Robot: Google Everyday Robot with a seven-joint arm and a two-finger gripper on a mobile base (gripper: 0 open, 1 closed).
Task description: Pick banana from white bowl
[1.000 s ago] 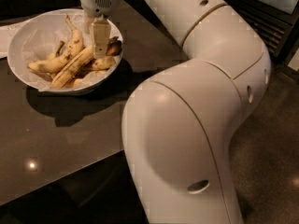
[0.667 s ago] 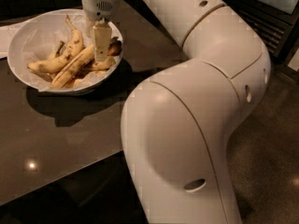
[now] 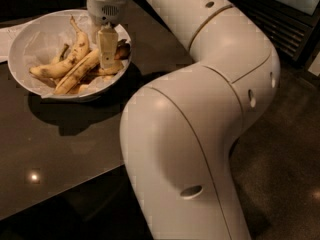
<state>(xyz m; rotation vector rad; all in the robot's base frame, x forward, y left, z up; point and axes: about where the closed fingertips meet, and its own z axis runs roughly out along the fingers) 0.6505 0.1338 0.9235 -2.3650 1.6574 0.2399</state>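
Note:
The white bowl (image 3: 25,39) sits on the dark table at the upper left and holds several bananas. The long, fairly straight pale-yellow banana (image 3: 75,74) lies diagonally across the bowl's middle. A shorter, curved, brown-spotted banana (image 3: 67,59) lies just behind it. My gripper (image 3: 105,59) reaches down into the right side of the bowl, right at the upper right end of the long banana. The banana lies in the bowl.
A white sheet (image 3: 6,39) lies on the dark glossy table (image 3: 60,149) left of the bowl. My arm's large white links (image 3: 200,134) fill the right half of the view, over the table's right edge and the dark floor (image 3: 285,159).
My gripper has sunk slightly lower into the bowl, closer onto the bananas. The bananas and bowl have not moved.

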